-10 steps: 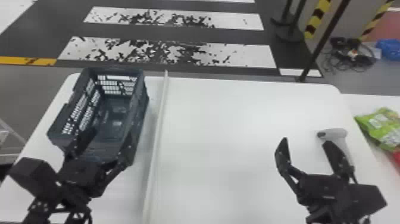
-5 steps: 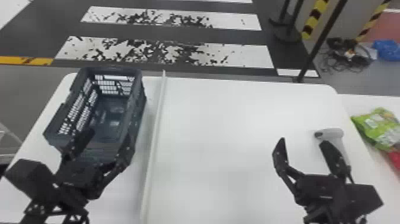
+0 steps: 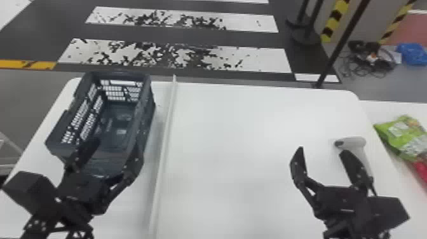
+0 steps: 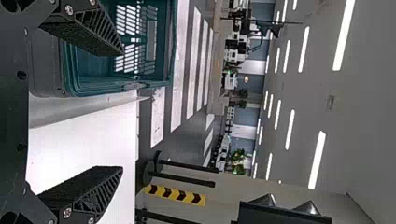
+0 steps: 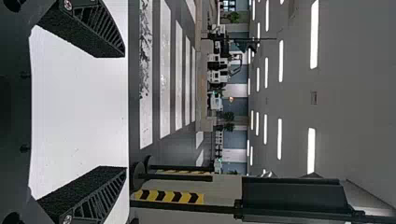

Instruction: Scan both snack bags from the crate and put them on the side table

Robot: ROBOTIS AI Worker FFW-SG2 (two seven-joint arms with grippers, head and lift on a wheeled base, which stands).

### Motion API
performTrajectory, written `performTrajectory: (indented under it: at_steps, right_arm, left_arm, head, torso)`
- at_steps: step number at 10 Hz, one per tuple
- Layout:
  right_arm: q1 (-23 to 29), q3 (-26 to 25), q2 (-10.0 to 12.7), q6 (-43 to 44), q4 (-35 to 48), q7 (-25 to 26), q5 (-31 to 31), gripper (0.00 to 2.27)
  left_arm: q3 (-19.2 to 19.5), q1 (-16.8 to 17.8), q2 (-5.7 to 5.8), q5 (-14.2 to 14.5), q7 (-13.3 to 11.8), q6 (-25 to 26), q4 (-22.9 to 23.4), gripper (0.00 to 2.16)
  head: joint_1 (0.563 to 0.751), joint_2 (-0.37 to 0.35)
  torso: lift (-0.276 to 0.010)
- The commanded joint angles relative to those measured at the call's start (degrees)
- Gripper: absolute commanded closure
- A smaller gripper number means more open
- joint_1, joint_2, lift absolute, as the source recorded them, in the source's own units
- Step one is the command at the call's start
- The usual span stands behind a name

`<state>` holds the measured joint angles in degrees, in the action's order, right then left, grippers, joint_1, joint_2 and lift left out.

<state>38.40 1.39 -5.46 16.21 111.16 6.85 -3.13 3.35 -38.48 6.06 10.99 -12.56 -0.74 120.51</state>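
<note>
Left end effector (image 3: 116, 148) at the crate (image 3: 119, 75) and right end effector (image 3: 322, 152) near the scanner (image 3: 352, 143) are wide and empty, green bag (image 3: 403, 136) and red bag (image 3: 422, 168) on the side table (image 3: 381, 109); a careless sideways swing could knock the scanner

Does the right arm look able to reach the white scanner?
Probably yes: the right tool hangs open and empty near the scanner, with nothing seen between them, though one finger hides part of the scanner's handle.
</note>
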Motion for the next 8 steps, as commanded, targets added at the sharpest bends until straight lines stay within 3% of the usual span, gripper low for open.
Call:
performTrajectory:
  at_steps: [1, 8]
  right_arm:
    - [0.0, 0.2, -0.1, 0.0, 0.0, 0.0, 0.1, 0.07]
    - [0.2, 0.3, -0.1, 0.2, 0.0, 0.0, 0.0, 0.08]
  left_arm:
    - [0.1, -0.1, 0.00, 0.0, 0.0, 0.0, 0.2, 0.13]
    - [0.0, -0.2, -0.09, 0.0, 0.0, 0.0, 0.2, 0.13]
  head:
    - [0.695, -0.049]
    - [0.695, -0.045]
  torso:
    - [-0.087]
    - [-0.087]
